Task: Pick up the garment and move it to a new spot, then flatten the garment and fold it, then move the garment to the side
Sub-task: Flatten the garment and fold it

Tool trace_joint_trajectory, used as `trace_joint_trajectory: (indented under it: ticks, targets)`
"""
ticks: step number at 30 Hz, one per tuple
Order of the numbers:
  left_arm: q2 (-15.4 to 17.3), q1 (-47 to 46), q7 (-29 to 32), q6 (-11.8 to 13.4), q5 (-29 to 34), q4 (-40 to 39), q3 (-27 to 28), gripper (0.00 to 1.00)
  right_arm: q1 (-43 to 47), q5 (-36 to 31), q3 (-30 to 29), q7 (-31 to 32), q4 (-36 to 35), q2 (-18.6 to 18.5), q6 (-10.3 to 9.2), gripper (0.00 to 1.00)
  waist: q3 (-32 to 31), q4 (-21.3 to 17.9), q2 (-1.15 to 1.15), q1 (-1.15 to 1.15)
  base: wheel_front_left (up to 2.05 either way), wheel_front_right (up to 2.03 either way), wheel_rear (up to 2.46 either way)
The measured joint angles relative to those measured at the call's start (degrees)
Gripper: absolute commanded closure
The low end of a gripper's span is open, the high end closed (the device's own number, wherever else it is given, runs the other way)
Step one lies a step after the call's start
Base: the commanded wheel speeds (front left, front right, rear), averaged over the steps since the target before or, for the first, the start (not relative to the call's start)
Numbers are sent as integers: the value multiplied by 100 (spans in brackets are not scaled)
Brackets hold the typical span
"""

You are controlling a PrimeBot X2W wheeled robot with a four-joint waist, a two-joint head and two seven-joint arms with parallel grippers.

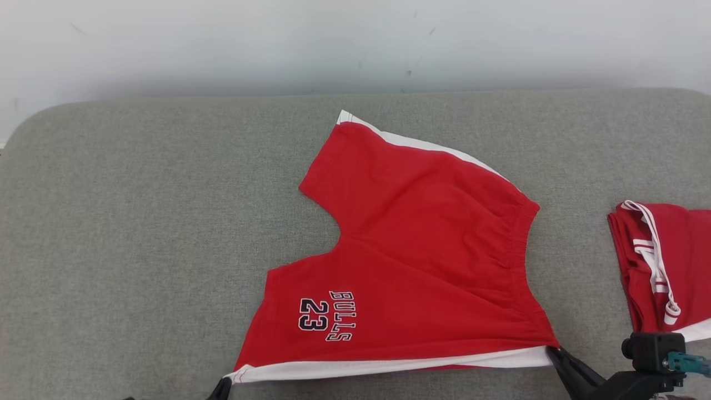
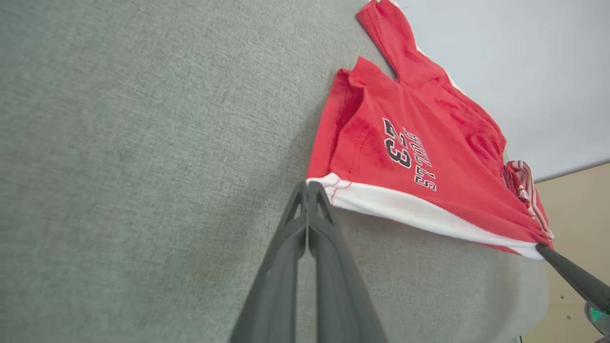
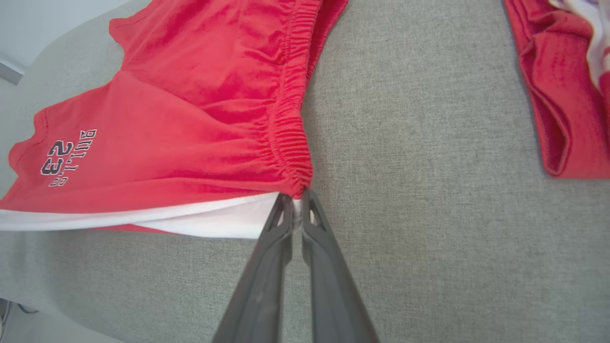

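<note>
The garment (image 1: 411, 244), red shorts with a white side stripe and "BULLS 23" printed on one leg, lies spread on the grey cushion (image 1: 139, 222). Its near white edge runs straight and taut between my two grippers. My left gripper (image 1: 221, 388) is shut on the garment's hem corner at the bottom left. In the left wrist view that gripper (image 2: 308, 186) pinches the white corner of the garment (image 2: 405, 143). My right gripper (image 1: 551, 351) is shut on the waistband corner. In the right wrist view white fabric of the garment (image 3: 190, 119) sits between the right gripper's (image 3: 296, 196) closed fingers.
A second red garment with white stripes (image 1: 661, 266) lies bunched at the cushion's right edge, also visible in the right wrist view (image 3: 562, 95). A pale wall (image 1: 355, 39) rises behind the cushion. Bare cushion stretches to the left of the shorts.
</note>
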Motion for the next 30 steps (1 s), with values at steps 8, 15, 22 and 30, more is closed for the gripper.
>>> trace_joint_trajectory:
  ticks: [8,15,22,30]
  targets:
    - [131,88,370,51,-58,-275,-99,100,93,-32,-109,403,-303,-54,-73,100,92,-13,0,0,0,0,0]
    - [182,93,571,160,-66,-338,-89,27,287,-114,-143,749,-417,-68,-104,0,149,11,1,1,0,0,0]
    - [275,83,746,258,-8,-331,-69,0,251,-114,-145,979,-426,-58,-149,0,189,-3,0,1,0,0,0]
    - [305,85,937,308,45,-315,-59,0,131,-208,-218,1042,-441,-42,-151,0,182,-27,1,1,0,0,0]
